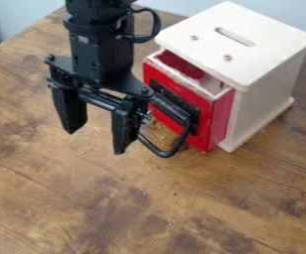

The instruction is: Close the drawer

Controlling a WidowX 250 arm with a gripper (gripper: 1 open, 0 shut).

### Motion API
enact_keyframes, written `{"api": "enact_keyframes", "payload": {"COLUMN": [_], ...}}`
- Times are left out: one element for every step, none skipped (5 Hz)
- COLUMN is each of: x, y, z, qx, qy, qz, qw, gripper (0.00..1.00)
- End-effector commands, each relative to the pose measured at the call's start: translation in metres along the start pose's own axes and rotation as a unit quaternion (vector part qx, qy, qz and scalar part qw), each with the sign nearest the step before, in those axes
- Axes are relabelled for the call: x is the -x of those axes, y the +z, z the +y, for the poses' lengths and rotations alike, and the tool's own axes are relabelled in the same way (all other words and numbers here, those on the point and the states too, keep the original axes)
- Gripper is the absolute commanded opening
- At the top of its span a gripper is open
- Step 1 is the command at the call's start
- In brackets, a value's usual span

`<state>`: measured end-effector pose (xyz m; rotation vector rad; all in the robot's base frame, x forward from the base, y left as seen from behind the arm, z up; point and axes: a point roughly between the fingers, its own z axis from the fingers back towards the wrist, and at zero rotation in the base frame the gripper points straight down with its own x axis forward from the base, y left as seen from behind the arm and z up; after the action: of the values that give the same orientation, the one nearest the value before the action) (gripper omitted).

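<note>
Flanking drawer [183, 104], open hand [96, 124].

A worn, dark-brown wooden plank table [76, 208] with mottled grain fills your view. Directly on it, toward the upper right, sits a cream-white box cabinet [268, 89] with slots in its top, its glossy red drawer [183, 99] standing out from the front.

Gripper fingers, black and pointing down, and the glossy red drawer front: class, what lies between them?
Only the black wire loop handle, projecting from the red drawer towards the open gripper, in the camera view.
</note>
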<state>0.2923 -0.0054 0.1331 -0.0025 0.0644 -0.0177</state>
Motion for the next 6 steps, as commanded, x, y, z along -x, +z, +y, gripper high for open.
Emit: {"api": "enact_keyframes", "payload": {"x": [0.001, -0.027, -0.065, -0.088, -0.088, -0.084], "y": [-0.003, -0.014, -0.016, -0.022, -0.035, -0.045], "z": [-0.004, -0.015, -0.031, -0.049, -0.054, -0.056], "qx": [-0.003, -0.004, -0.002, -0.002, -0.001, 0.000], "qy": [-0.016, -0.047, -0.054, -0.060, -0.058, -0.051], "qz": [-0.082, -0.128, -0.114, -0.117, -0.118, -0.103], "qw": [0.9965, 0.9907, 0.9920, 0.9914, 0.9914, 0.9933], "gripper": [1.00, 1.00, 1.00, 1.00, 1.00, 1.00]}}
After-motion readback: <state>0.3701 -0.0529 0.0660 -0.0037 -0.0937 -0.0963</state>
